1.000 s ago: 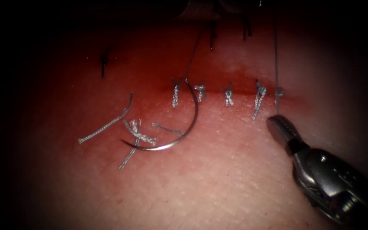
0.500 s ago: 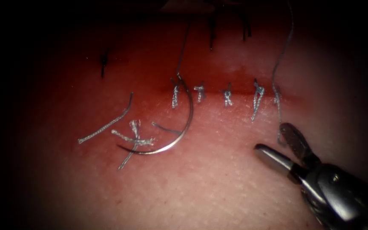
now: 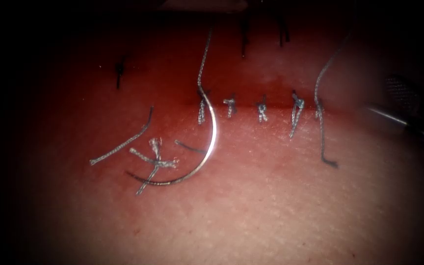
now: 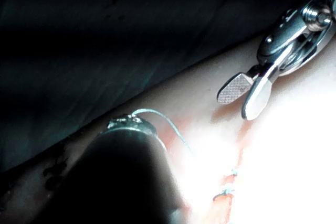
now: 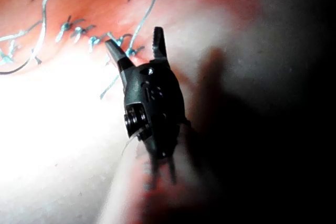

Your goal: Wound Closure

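Note:
The curved needle (image 3: 212,142) lies loose on the tissue (image 3: 271,206), below the left end of the cut (image 3: 245,104), held by neither tool and not in the tissue. Its thread (image 3: 202,59) rises out of the top of the endoscope view. Several knots (image 3: 262,110) close the cut. From the rightmost knot (image 3: 318,105) a thread climbs up and right, and a short tail (image 3: 324,147) lies below it. My right tool (image 3: 386,100) is at the far right, jaws open, holding nothing (image 5: 134,36) (image 4: 237,104). My left tool (image 4: 128,121) is shut, with thread (image 4: 168,121) leaving its tip.
Several cut ends of thread (image 3: 121,145) and a small knotted scrap (image 3: 154,158) lie on the tissue left of the needle. Dark thread stitches (image 3: 119,73) dot the far side of the cut. Red fluid stains the tissue along the cut.
The right tool opened its jaws, let go of the tail below the rightmost knot and drew away to the right. The taut thread above that knot went slack. The needle slid slightly down-left.

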Tool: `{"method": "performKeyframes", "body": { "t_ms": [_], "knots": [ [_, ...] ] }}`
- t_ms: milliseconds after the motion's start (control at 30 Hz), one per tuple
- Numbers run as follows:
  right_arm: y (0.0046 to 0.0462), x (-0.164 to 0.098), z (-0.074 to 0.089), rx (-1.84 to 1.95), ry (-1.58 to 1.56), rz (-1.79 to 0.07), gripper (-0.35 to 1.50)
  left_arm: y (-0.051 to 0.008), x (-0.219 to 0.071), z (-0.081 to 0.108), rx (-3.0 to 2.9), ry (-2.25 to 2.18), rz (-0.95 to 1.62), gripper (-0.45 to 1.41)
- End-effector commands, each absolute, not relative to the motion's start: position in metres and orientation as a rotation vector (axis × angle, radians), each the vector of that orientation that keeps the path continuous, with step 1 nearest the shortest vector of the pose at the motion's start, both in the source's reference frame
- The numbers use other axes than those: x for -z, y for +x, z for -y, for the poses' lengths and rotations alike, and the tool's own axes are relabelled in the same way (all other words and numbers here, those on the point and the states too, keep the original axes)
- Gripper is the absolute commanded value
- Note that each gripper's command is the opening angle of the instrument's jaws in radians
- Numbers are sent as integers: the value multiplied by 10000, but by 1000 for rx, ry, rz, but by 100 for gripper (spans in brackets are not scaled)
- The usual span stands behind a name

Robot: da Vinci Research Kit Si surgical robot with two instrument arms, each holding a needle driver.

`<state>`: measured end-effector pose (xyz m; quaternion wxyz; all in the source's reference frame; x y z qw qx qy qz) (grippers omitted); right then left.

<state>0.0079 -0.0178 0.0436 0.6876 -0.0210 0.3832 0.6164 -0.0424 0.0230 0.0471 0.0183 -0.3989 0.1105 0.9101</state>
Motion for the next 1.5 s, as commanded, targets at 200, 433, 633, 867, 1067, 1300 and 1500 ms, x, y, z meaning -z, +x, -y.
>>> {"method": "performKeyframes", "body": {
  "t_ms": [200,433,633,867,1067,1300,1500],
  "knots": [
    [99,-472,178,-1336,-7,-905,118,-421,-448,-229,-2836,-1237,-365,-45],
    [131,-488,167,-1290,41,-947,91,-426,-433,-221,-2848,-1224,-384,-45],
    [146,-505,155,-1289,31,-950,89,-428,-424,-217,-2859,-1216,-389,-45],
    [149,-514,140,-1291,21,-954,82,-425,-415,-211,-2860,-1209,-392,-45],
    [158,-518,135,-1287,8,-950,91,-430,-410,-208,-2861,-1217,-396,-45],
    [167,-518,132,-1290,-3,-951,89,-434,-405,-204,-2861,-1221,-398,-45],
    [176,-521,128,-1291,-13,-947,67,-435,-403,-202,-2859,-1230,-398,-45]
  ]
}}
